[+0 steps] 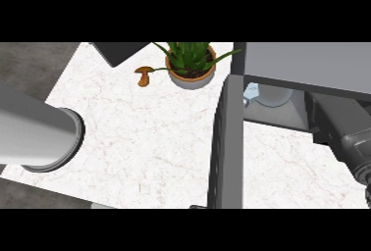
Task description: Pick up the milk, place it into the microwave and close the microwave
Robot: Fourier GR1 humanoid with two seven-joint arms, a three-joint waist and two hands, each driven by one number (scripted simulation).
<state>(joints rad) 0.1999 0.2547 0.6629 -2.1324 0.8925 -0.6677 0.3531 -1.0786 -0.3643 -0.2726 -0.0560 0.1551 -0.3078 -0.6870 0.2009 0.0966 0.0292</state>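
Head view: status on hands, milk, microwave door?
Left forearm at left edge, hand out of frame. Right hand at right edge, fingers unclear. Milk inside microwave. Door open.

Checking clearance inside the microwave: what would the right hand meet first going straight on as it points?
Probably the milk in the microwave; the right hand points up-left toward it, though depth is unclear.

Counter (145,142) white veined marble; microwave (304,61) matt grey.
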